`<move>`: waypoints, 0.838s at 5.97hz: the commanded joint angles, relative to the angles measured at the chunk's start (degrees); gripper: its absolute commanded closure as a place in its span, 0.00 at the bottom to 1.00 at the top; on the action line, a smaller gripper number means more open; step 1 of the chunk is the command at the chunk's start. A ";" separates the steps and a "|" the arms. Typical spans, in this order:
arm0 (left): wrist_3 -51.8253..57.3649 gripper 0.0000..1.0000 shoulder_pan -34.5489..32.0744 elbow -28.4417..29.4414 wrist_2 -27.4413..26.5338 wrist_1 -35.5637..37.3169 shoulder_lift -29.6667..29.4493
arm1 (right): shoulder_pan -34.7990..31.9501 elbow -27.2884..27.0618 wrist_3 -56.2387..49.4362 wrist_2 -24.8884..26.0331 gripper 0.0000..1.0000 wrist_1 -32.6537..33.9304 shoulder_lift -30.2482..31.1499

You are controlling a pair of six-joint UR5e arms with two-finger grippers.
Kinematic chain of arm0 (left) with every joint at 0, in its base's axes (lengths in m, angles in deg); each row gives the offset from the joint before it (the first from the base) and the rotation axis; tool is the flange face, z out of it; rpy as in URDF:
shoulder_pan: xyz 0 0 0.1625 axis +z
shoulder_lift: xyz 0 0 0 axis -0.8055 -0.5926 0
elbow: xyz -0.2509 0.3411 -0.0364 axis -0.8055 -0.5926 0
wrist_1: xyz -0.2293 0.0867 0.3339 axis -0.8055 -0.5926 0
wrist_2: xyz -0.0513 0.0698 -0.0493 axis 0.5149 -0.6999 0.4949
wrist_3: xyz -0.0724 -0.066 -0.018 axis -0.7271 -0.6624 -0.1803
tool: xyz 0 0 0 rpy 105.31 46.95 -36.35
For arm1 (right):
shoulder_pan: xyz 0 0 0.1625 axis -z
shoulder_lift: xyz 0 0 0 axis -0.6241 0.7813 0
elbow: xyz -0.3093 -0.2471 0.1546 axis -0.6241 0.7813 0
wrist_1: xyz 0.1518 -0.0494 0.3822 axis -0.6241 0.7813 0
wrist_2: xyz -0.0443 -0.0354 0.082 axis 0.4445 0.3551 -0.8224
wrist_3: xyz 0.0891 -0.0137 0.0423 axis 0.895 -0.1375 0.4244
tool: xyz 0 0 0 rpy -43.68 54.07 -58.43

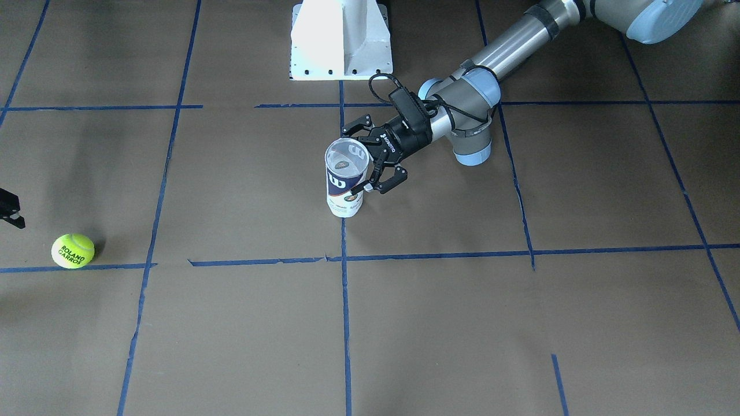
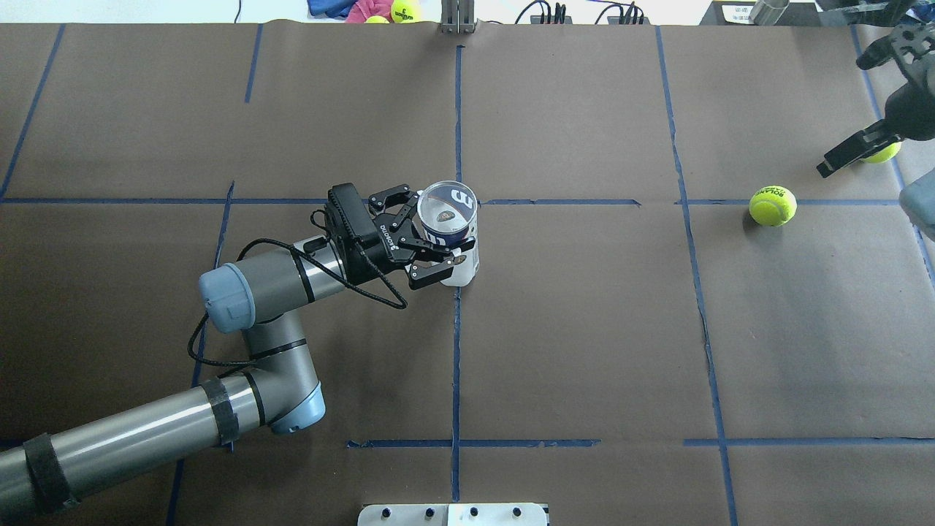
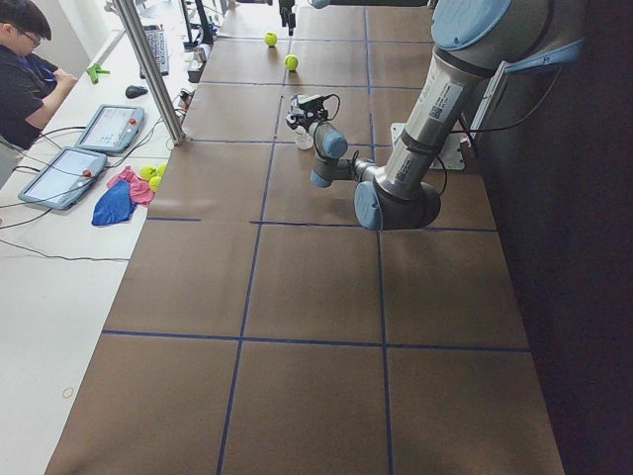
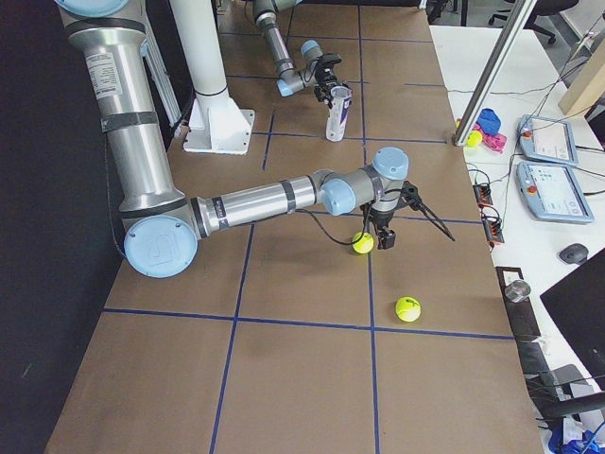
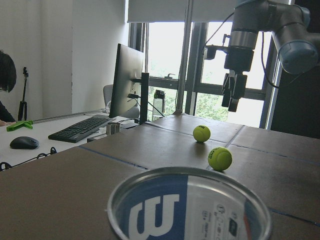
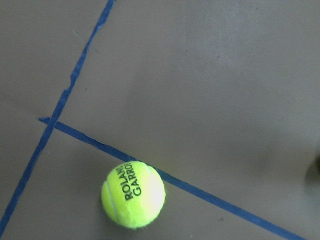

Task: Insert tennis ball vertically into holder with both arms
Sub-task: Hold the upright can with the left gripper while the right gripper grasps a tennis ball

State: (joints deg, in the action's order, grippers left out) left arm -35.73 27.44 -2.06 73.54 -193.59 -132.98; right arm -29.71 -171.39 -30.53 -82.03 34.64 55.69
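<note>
The holder (image 1: 345, 184), a clear tube with a navy and white Wilson label, stands upright with its mouth up near the table's middle (image 2: 453, 234). My left gripper (image 2: 433, 230) is open, level, with a finger on each side of the holder near its top. The holder's rim (image 5: 190, 205) fills the bottom of the left wrist view. The tennis ball (image 1: 73, 251) with "ROLAND GARROS" print lies on a tape line far to the right (image 2: 773, 206). My right gripper (image 2: 851, 109) is open and hangs above the table just beyond the ball, which also shows in the right wrist view (image 6: 133, 196).
A second tennis ball (image 2: 880, 152) lies farther out, partly behind a right finger. The white pedestal (image 1: 341, 40) stands at the robot's side. A metal post (image 3: 148, 69), tablets and an operator (image 3: 25, 59) are along the far edge. Blue tape lines grid the brown tabletop.
</note>
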 commanded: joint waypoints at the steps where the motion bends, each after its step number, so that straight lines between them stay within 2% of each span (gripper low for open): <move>1: -0.08 0.10 -0.06 -0.05 -0.09 0.01 -0.08 | 4.86 6.96 6.95 2.39 0.01 -10.29 -2.56; 5: -0.34 0.10 -0.06 -0.14 -0.09 0.18 -0.08 | 9.78 10.23 6.88 5.64 0.01 -11.03 -2.57</move>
State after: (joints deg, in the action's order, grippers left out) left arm -36.01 27.38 -2.15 73.46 -193.43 -133.06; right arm -21.45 -162.14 -23.58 -77.23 23.67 53.17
